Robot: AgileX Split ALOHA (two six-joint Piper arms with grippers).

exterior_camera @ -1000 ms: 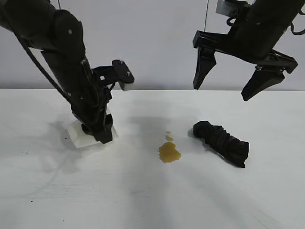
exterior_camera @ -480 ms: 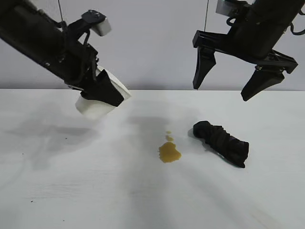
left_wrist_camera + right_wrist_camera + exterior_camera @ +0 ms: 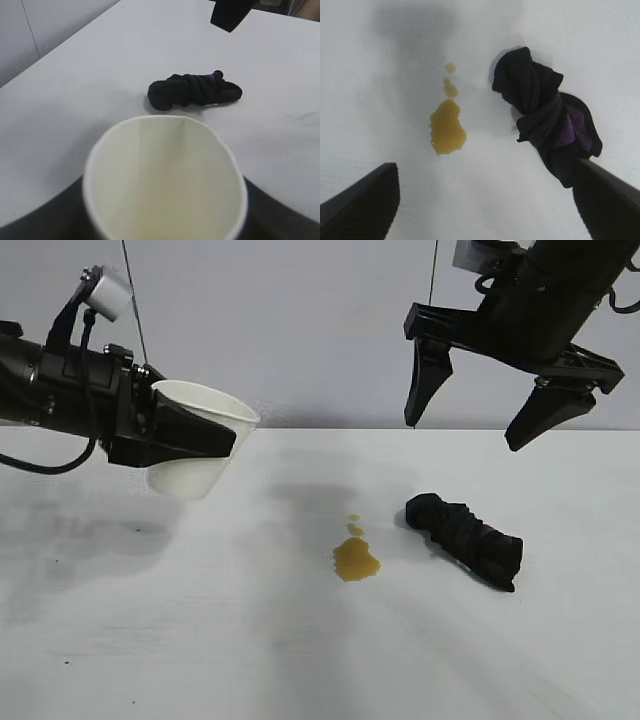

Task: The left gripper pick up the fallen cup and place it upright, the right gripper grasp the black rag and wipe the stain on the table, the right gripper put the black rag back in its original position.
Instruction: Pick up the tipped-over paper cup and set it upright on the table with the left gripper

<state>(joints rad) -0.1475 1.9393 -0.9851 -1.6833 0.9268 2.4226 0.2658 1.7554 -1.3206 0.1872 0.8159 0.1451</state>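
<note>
White tabletop (image 3: 300,660) runs back to a plain grey wall, and both arms hang over it.

At the left, the left gripper (image 3: 190,435) reaches in nearly level from the scene's edge, its two black fingers closed on the cup (image 3: 195,455), one finger lying across the cup's side toward the camera. It holds the cup clear of the table, tilted, with its open mouth up and leaning toward the right. The cup's shadow lies on the surface below and to the left. In the left wrist view the cup's mouth (image 3: 165,185) fills the near part of the picture (its inside looks bare and pale), with the dark fingers showing at either side below the rim.

High at the right, the right gripper (image 3: 490,405) hangs with its wide claw spread far apart, gripping nothing and touching nothing, fingertips pointing down.

Below it, the black rag (image 3: 465,538) lies bunched in a long roll on the table, with a trace of purple showing in its folds in the right wrist view (image 3: 547,120). Just left of the rag, apart from it, is the stain (image 3: 355,558), an amber blotch with two small droplets on its far side. The cup is well left of the stain.
</note>
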